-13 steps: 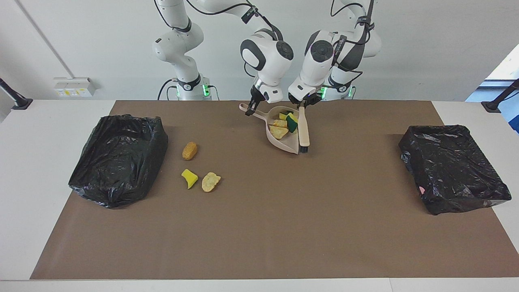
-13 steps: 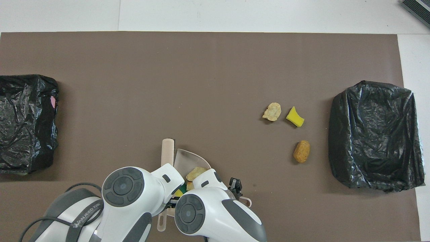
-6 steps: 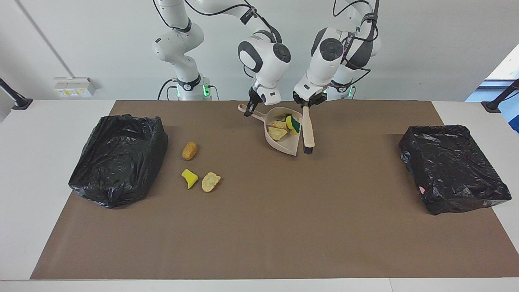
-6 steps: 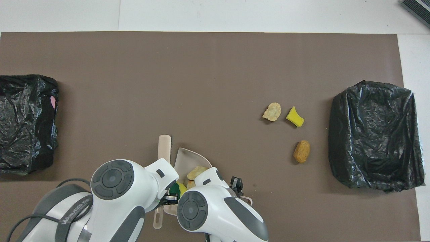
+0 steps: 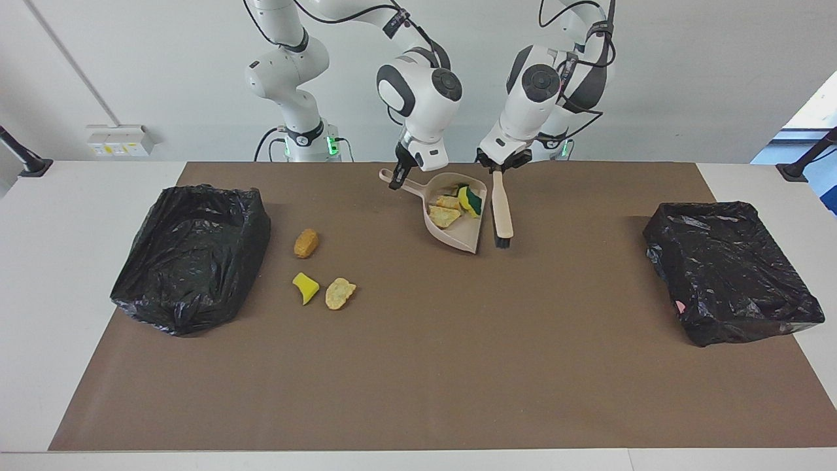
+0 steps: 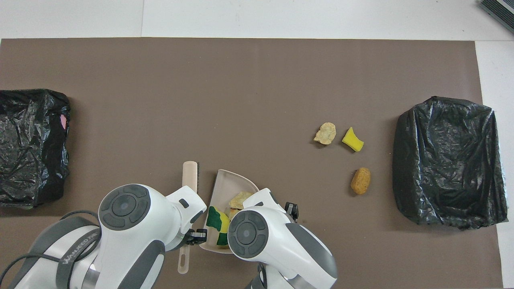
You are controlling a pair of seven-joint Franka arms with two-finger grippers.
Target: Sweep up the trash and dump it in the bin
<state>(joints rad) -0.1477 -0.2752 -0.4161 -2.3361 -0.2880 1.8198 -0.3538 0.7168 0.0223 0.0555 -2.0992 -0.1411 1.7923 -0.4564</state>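
Trash: scraps (image 5: pixel 454 204) are carried in the beige dustpan (image 5: pixel 458 232), its mouth tipped down to 5 o'clock in the facing view; judged tilted so that more could be swept in. Three loose scraps (image 5: pixel 316 269) lie on the worktop (image 5: pixel 418 366) at 9 o'clock from the pan, near the black-lined bin (image 5: pixel 189 255) toward the right arm's end.

The pan's handle is gripped by the closed right claw (image 5: pixel 395 180). The hand brush (image 5: pixel 501 212) is held by its handle in the closed left claw (image 5: pixel 500 165), parked just beside the pan.

A second lined bin (image 5: pixel 732 268) stands toward the left arm's end.

Hidden: in the overhead view both claws and part of the pan are covered by the arms. Whether the pan's lip touches the mat cannot be told.
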